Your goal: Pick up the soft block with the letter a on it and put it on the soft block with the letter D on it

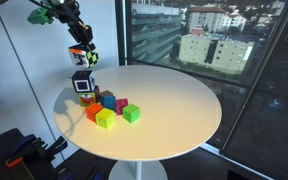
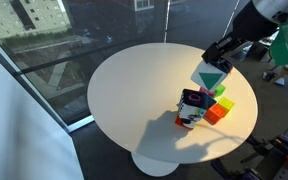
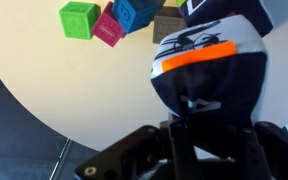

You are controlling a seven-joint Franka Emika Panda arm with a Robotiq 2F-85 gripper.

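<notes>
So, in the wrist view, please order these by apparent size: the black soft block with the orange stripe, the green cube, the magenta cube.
1. Black soft block with the orange stripe: largest by far, but it is also nearest the camera.
2. Green cube and magenta cube: they look alike, so I do not rank them.

Arm [image 2: 282,8] white at upper link; wrist end black; jaws black, matte.

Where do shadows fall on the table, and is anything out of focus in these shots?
In an exterior view, a soft shadow darkens the table near the small cubes; in an exterior view, shadow lies beside the D block; in the wrist view, the held black block is blurred, the green cube sharper.
</notes>
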